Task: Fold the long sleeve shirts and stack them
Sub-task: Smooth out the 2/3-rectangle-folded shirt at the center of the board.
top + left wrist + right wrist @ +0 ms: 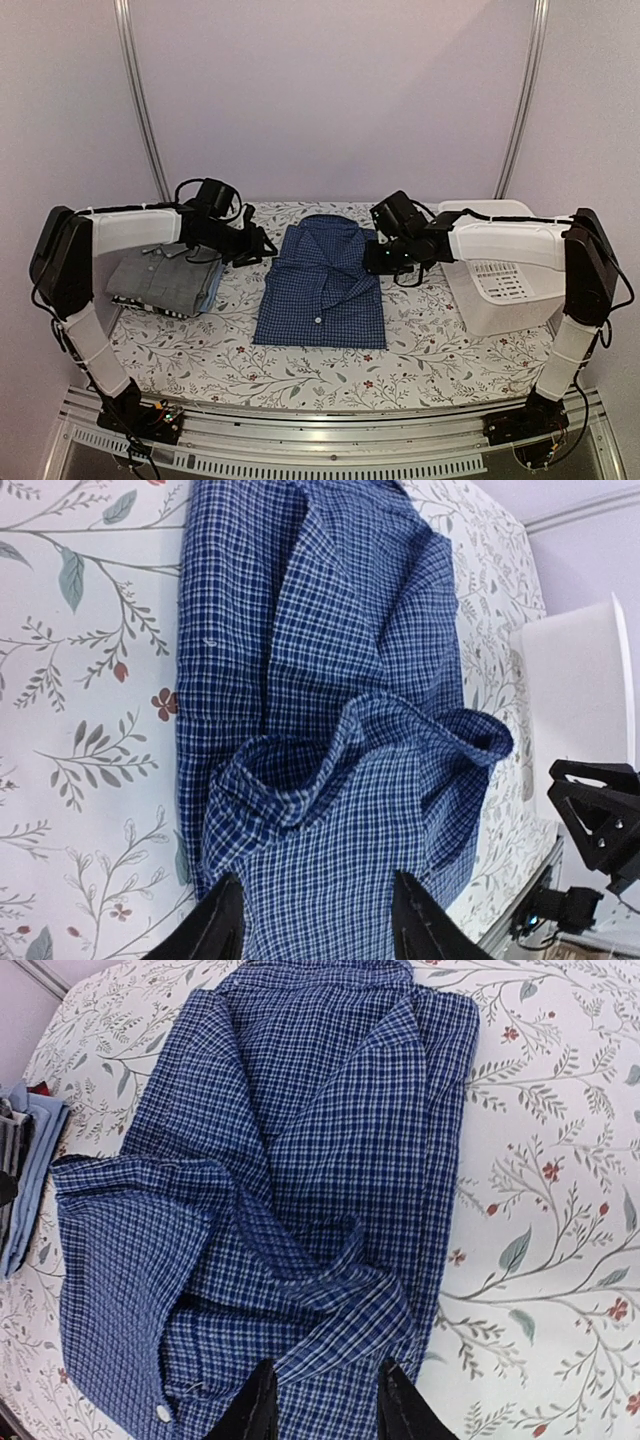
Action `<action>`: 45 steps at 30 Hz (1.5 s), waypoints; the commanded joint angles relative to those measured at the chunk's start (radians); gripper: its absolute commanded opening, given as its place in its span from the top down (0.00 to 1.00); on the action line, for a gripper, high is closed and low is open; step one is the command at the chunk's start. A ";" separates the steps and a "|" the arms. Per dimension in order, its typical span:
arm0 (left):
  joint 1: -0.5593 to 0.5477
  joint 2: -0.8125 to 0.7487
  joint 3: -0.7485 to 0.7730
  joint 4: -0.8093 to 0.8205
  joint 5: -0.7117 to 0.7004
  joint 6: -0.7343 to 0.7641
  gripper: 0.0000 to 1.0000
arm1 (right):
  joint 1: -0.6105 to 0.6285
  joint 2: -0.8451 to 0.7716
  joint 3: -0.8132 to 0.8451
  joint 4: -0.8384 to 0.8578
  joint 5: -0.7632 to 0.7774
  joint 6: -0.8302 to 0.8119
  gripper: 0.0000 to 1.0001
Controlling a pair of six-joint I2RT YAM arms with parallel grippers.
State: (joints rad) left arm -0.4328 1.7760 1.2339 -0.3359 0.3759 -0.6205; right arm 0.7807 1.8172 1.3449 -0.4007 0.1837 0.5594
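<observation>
The dark blue fine-check shirt [322, 285] lies folded at the table's middle, collar at the far end, white buttons showing. My left gripper [262, 246] is at its far left corner. In the left wrist view the fingers [222, 920] stand apart and the gripper [318, 910] has nothing between them. My right gripper [378, 256] is at the far right corner. Its fingers [258, 1405] also stand apart, and the gripper [322, 1400] has nothing between them. Folded grey, light blue and dark-striped shirts [165, 280] are stacked at the left.
A white plastic basket [500, 285] stands at the right of the floral table cover [420, 340], close behind my right arm. The stack's edge shows at the left of the right wrist view [25, 1160]. A metal rail runs along the near edge.
</observation>
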 commanded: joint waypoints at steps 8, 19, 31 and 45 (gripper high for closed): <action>-0.090 -0.216 -0.203 -0.009 -0.043 -0.015 0.66 | 0.193 -0.015 -0.182 0.115 -0.160 0.098 0.89; -0.106 -0.189 -0.213 0.006 -0.020 -0.016 0.76 | 0.136 0.173 -0.056 0.165 -0.173 0.083 0.89; -0.106 -0.158 -0.172 -0.006 -0.017 0.002 0.75 | -0.041 0.307 0.195 0.141 -0.212 0.005 0.68; -0.085 -0.022 -0.039 -0.059 -0.114 0.007 0.84 | -0.060 0.230 0.256 0.011 -0.111 -0.050 0.55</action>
State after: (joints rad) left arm -0.5320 1.7184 1.1740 -0.3573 0.3267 -0.6159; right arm 0.7025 2.1643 1.6409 -0.3473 0.0177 0.5228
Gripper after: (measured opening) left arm 0.200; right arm 0.456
